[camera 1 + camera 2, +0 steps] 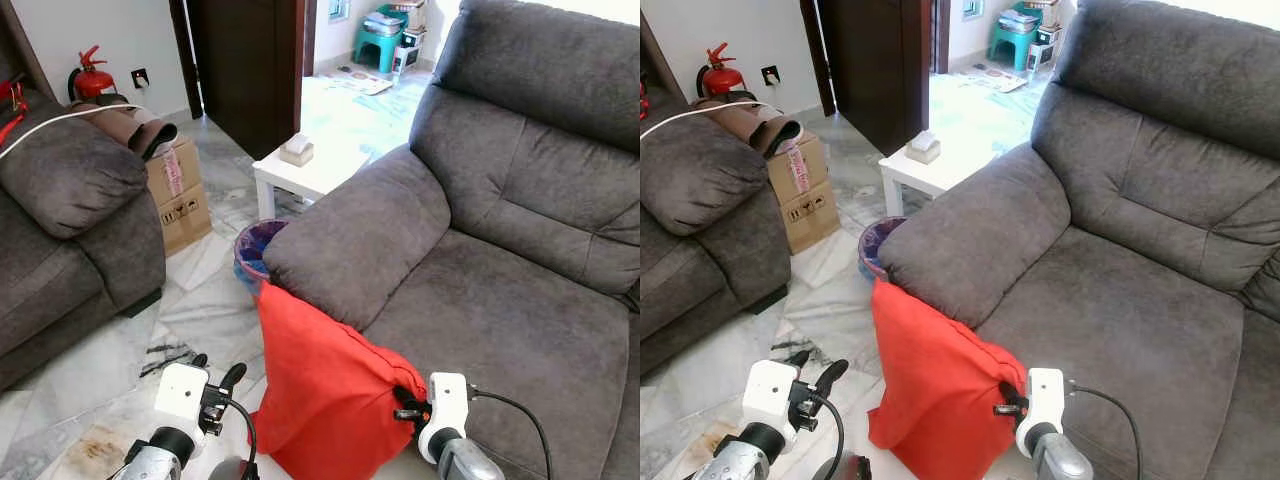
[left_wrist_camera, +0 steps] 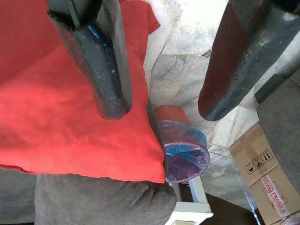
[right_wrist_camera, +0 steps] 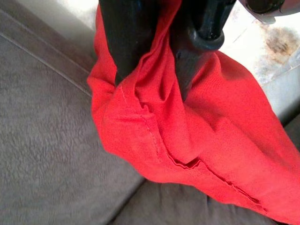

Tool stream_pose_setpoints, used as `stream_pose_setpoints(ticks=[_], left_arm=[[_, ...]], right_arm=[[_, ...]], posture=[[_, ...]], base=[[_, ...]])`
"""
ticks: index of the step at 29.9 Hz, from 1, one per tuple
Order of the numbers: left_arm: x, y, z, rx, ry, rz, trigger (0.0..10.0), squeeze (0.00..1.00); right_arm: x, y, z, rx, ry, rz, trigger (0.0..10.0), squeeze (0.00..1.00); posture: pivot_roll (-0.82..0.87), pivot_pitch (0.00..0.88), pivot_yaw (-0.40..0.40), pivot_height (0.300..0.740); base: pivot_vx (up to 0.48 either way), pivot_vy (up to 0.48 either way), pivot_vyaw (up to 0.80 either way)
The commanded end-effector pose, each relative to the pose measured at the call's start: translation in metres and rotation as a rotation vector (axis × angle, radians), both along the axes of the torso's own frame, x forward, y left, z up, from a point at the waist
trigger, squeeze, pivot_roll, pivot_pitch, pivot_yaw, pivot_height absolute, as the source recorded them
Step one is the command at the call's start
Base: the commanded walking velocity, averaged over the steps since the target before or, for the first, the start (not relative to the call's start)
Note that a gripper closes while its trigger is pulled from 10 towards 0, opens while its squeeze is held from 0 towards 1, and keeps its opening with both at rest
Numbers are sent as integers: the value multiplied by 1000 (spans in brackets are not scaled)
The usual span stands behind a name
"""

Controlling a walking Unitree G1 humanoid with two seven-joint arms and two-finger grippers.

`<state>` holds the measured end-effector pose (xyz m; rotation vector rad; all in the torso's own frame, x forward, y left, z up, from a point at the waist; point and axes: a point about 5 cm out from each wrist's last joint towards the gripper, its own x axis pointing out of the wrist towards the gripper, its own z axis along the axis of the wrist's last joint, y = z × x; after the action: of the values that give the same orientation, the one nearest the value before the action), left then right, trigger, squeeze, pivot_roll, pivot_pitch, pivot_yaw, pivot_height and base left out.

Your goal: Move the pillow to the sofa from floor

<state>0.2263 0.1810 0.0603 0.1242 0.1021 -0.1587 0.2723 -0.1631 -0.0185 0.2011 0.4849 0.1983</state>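
Sofa [image 1: 500, 300], grey, large: seat cushion lies just beyond the right gripper's fingertips, its padded armrest [image 1: 355, 235] above and ahead of them. Pillow [image 1: 325, 390], red: stands on edge against the sofa front below the armrest, its lower part hanging toward the floor [image 1: 190, 310], one corner bunched between the right fingers. Right gripper [image 1: 408, 405]: closed on that pillow corner, cloth gathered in folds around both black fingers in the right wrist view; wrist low beside the seat edge, fingers pointing across toward the pillow. Left gripper [image 1: 215, 378]: fingers spread apart and holding nothing, held higher than the right one, on the far side of the pillow from the right fingers; in the left wrist view red cloth lies behind one finger [image 2: 105, 70], with a bin [image 2: 185, 150] lined in blue and purple past the tips. Handling note: a pinch on one corner looks thin for so slack a load, so the lift is likely best done slowly, raising the corner above seat height before carrying it over the cushion; the open left fingers could close on the near edge for support. Risk: fabric may slip, or the bottom may drag on the armrest.
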Motion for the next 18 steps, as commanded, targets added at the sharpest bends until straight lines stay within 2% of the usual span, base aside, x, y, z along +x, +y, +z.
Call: stream_pose_setpoints(ticks=[1, 4, 8, 18], left_arm=[[0, -2, -2, 4, 7, -24, 10000, 0], [0, -3, -2, 1, 4, -31, 10000, 0], [1, -5, -3, 1, 7, -52, 10000, 0], [3, -1, -3, 14, 8, -67, 10000, 0]], right_arm=[[5, -10, 9, -10, -82, -35, 10000, 0], [1, -11, 6, -4, -78, -47, 10000, 0], [-8, -5, -1, -16, -59, 3, 10000, 0], [-6, -10, 2, 0, -83, -33, 10000, 0]], posture=[[112, 55, -20, 648], [107, 50, -12, 668], [104, 44, -7, 693], [104, 21, 7, 740]], base=[[0, 0, 0], [0, 0, 0], [0, 0, 0], [0, 0, 0]])
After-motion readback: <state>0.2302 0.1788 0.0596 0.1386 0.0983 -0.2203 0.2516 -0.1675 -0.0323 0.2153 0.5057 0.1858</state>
